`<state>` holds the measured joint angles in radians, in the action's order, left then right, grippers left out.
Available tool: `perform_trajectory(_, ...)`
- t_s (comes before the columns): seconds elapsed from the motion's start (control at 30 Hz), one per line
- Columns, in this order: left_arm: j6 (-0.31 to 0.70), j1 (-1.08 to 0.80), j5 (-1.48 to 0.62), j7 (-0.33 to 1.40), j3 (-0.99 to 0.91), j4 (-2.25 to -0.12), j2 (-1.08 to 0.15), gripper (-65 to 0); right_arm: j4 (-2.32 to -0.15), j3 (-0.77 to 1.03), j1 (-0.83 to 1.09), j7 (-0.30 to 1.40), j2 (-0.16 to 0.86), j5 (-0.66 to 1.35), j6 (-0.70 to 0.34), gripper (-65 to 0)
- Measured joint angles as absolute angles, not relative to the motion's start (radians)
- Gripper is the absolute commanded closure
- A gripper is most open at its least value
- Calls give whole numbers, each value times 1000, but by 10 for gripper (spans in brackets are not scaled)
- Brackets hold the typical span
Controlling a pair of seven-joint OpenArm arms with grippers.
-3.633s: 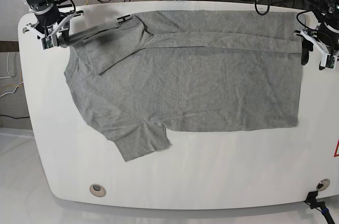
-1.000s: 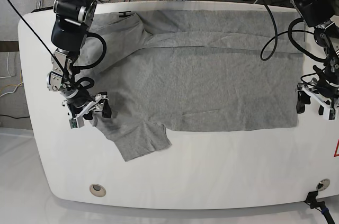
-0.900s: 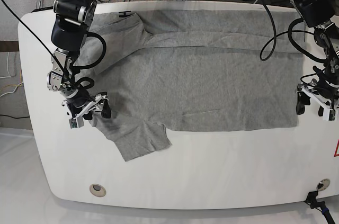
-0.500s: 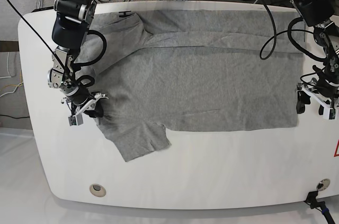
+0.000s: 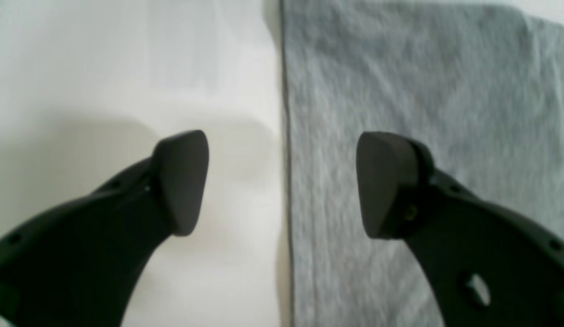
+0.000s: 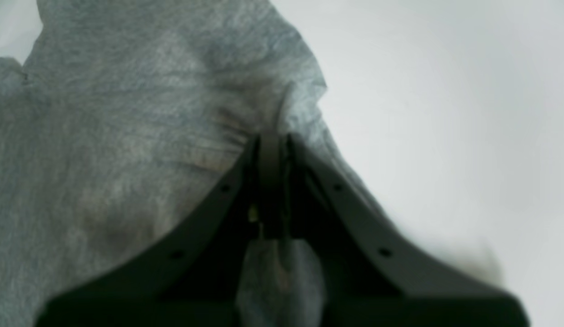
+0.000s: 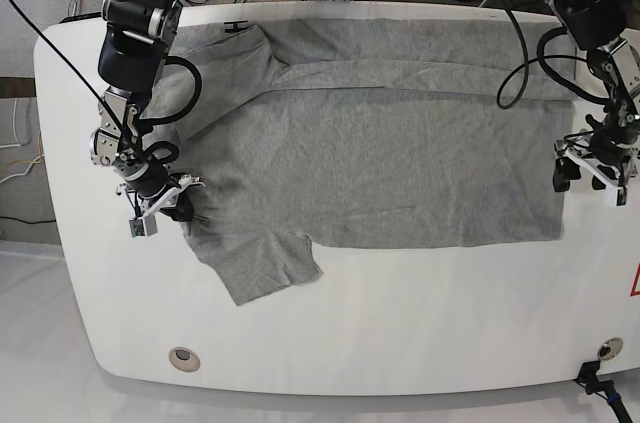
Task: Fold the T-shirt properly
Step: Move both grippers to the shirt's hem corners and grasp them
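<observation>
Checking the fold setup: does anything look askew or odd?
The T-shirt lies flat, far edge folded over. Only the near sleeve sticks out; fabric puckers where the right claw pinches its edge.

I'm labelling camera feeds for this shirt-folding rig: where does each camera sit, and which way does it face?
Base: overhead, looking down on the white table, whole T-shirt and both arms.
Left wrist: on the left arm, looking down past its open left pincer, which straddles the shirt's straight edge.
Right wrist: on the right arm, looking along the right pincer, shut on bunched shirt fabric.
Shared: the base view shows both pincers, left and right; every view shows shirt and table.
</observation>
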<state>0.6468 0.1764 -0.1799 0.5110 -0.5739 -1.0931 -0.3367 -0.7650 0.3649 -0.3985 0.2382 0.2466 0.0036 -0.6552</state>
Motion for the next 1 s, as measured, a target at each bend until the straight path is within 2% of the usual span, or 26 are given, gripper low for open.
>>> perform_trajectory(0.27,645,287,-176,453,-567,-888,-338,-481,-765,365,-397,237,247,4,-655,0)
perform_trajectory(0.57,599,415,-197,273,-503,-617,-343,-481,-765,365,-396,235,247,4,-656,0)
perform_trajectory(1.0,606,415,-229,275,-488,-618,-288,-477,-765,365,-390,224,247,5,-656,0)
